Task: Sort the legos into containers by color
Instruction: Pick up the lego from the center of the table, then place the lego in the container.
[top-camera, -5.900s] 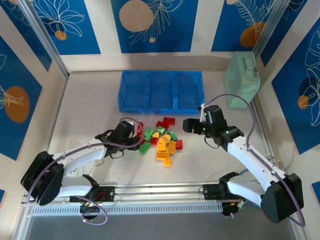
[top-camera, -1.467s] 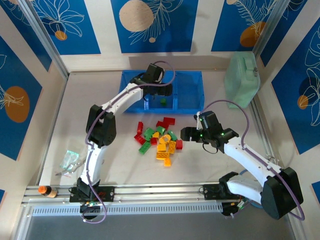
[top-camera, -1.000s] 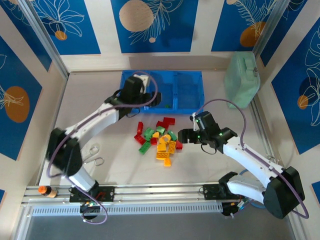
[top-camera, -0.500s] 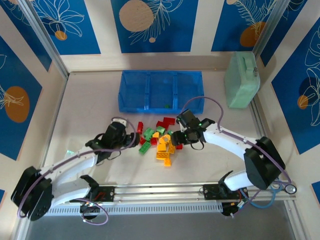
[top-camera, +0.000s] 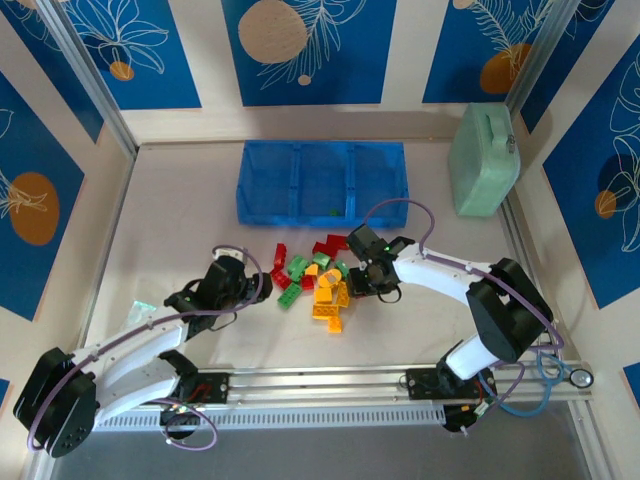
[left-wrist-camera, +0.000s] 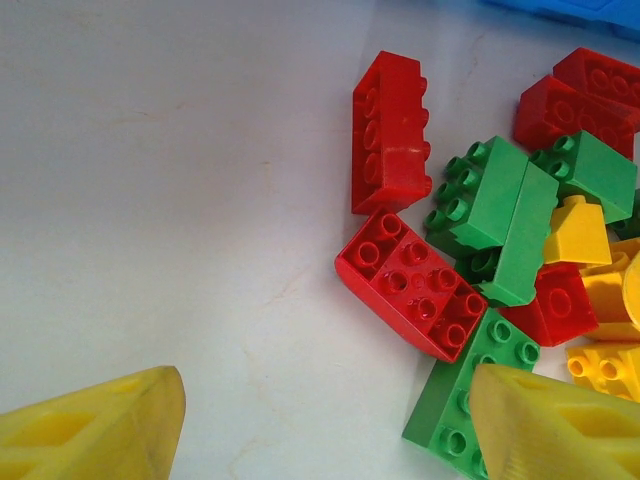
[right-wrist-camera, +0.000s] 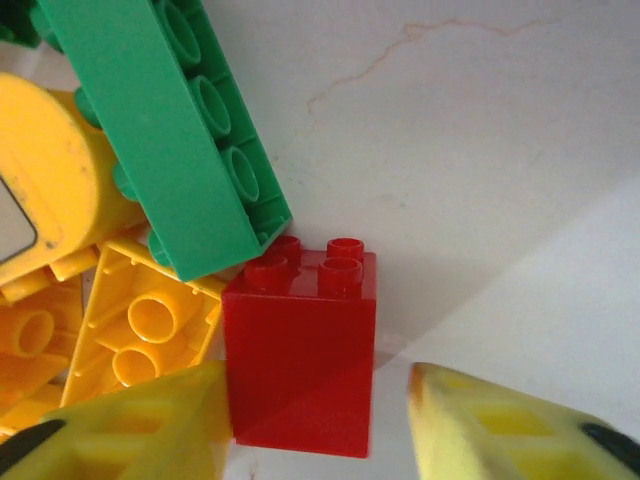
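The legos (top-camera: 318, 280) lie in a loose heap of red, green and yellow-orange at the middle of the top external frame, on the pale table (top-camera: 180, 230) just below the blue tray (top-camera: 322, 160), whose three compartments sit side by side. A small green speck shows low in the tray's middle compartment. The right gripper (top-camera: 352, 280) is down at the heap's right edge. In its wrist view the right gripper (right-wrist-camera: 315, 375) straddles a red brick (right-wrist-camera: 300, 340) at lower centre. The yellow finger (right-wrist-camera: 130, 420) at lower left lies against the brick's side, while the other finger (right-wrist-camera: 500, 430) stands off it with bare table between, so the jaws are partly closed and not yet clamped. A long green brick (right-wrist-camera: 170, 130) leans across the upper left, touching the red brick's studs, with yellow pieces (right-wrist-camera: 150, 330) beneath it. A pale patch on a round yellow piece (right-wrist-camera: 50, 180) at the left edge is too cropped to read. The left gripper (top-camera: 256, 284) sits just left of the heap. In its wrist view the left gripper (left-wrist-camera: 325, 400) is wide open and holds nothing. A red eight-stud brick (left-wrist-camera: 410, 285) lies just above the gap, and a green brick (left-wrist-camera: 460, 395) lies partly behind the lower-right finger (left-wrist-camera: 560, 430).
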